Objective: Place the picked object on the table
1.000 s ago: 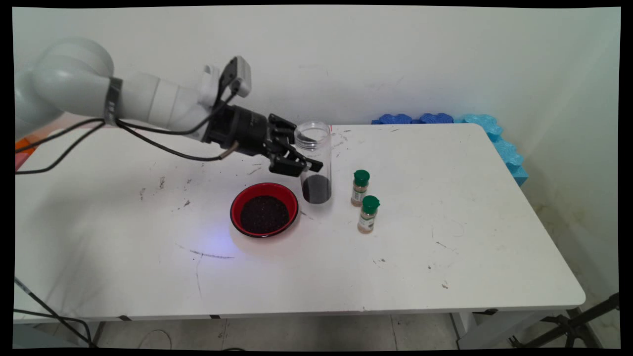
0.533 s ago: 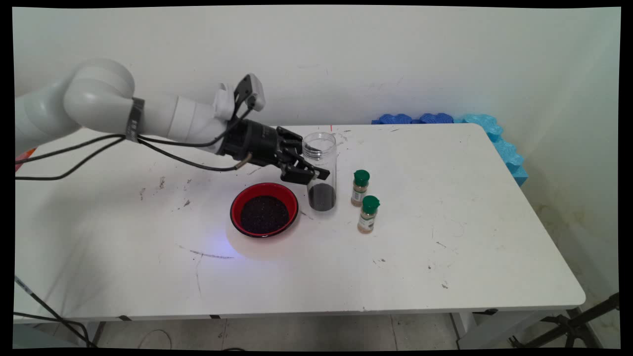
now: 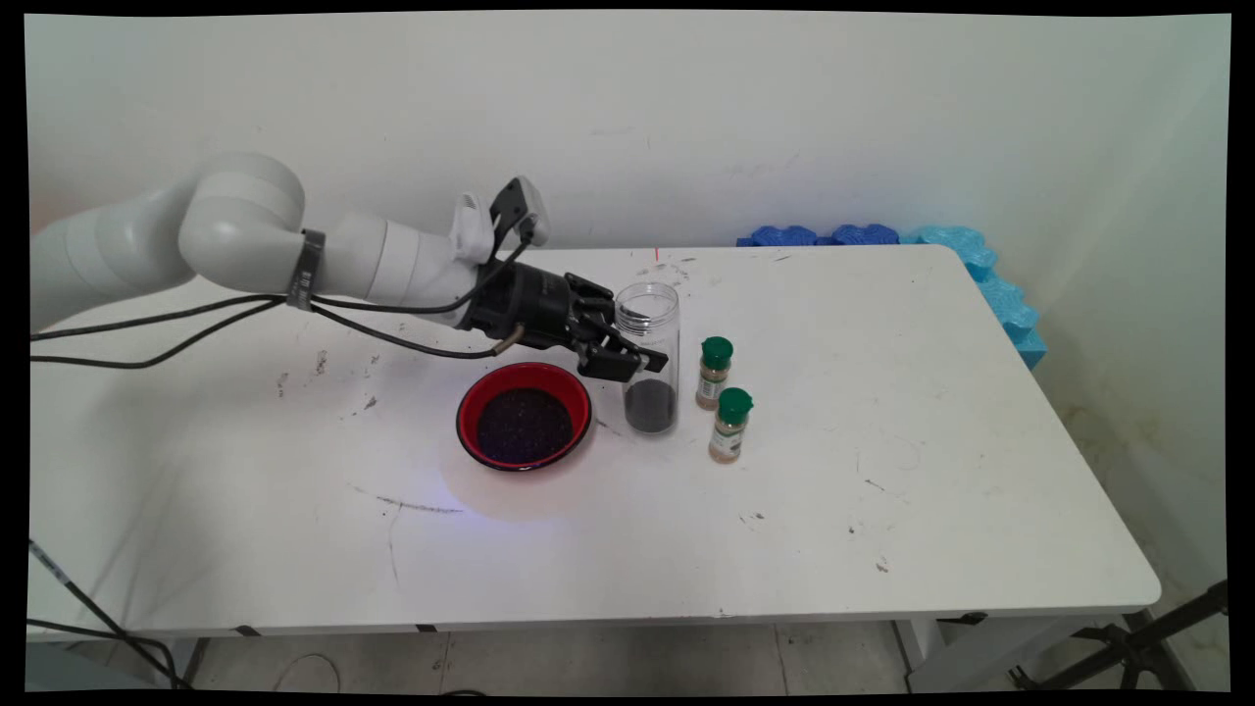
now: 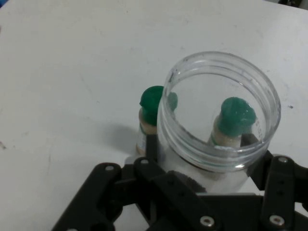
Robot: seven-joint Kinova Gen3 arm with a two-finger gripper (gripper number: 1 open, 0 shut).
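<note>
Carrying the clear jar [image 3: 650, 355] right and lower toward frame centre, I'm keeping the gripper [image 3: 632, 355] clamped around it, nearing the spice bottles [image 3: 714, 373].

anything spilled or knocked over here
Nothing stands out. The clear jar, clamped in the gripper, is upright and open-topped, the red bowl holds its dark grains, and both spice bottles stand upright.

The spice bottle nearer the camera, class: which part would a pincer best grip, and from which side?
Probably the nearer spice bottle by its straight body under the green cap, coming from the table's open near or right side. It stands upright, and the other spice bottle and clear jar crowd its far left.
</note>
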